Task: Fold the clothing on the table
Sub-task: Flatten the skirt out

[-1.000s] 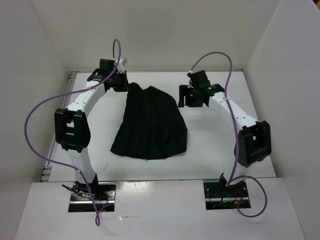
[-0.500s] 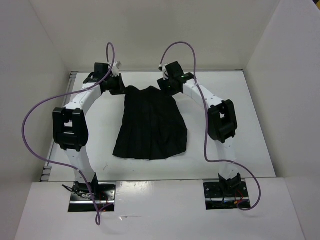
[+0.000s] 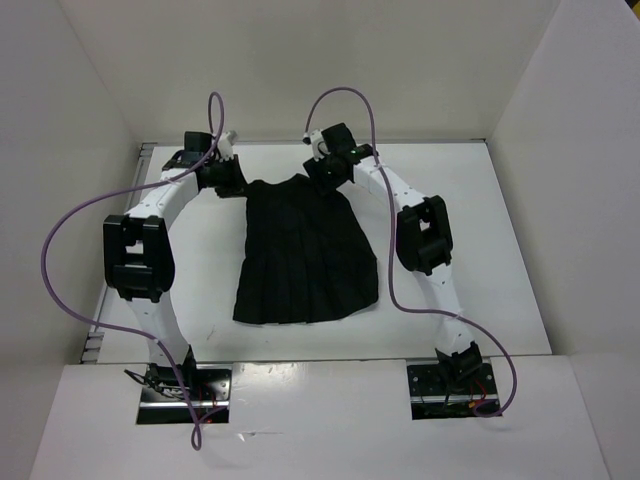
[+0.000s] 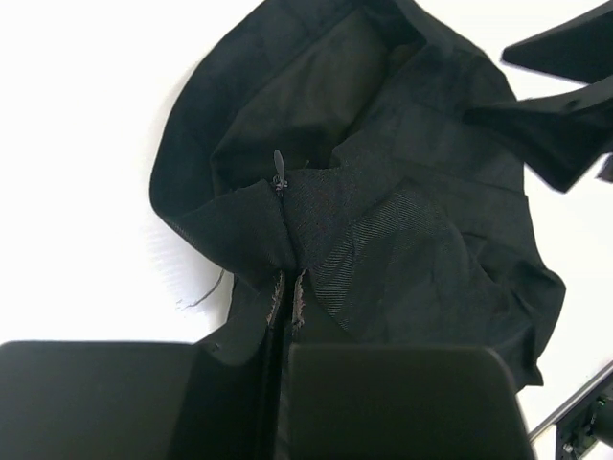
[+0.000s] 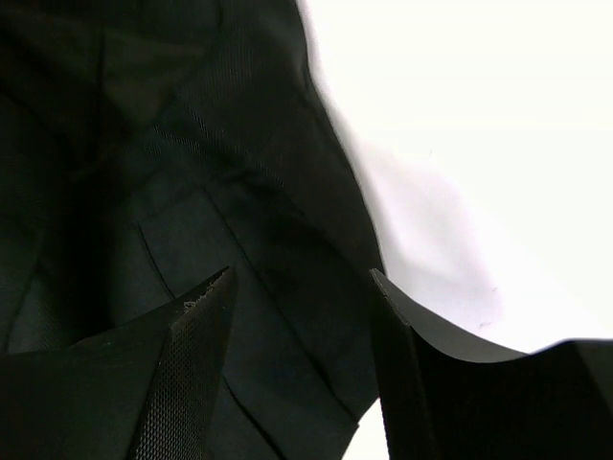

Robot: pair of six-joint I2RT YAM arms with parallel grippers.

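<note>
Broadly, the white table fills the space between the side walls, with both arm bases bolted at its near edge. The black pleated skirt lies roughly midway between the left and right edges. Its waistband points toward the far edge, and its wider hem spreads out toward the near edge.

Both arms reach to the far end of the skirt, one at each end of the waistband. The left gripper sits at the waistband's left corner, its fingers pressed together and pinching a fold of the fabric beside the zip opening. The right gripper is at the waistband's right corner with its fingers spread apart. In the right wrist view, one finger is over the dark cloth and the other is near the skirt's edge where the white table begins.

A small zipper pull stands out just beyond the pinched fold.
</note>
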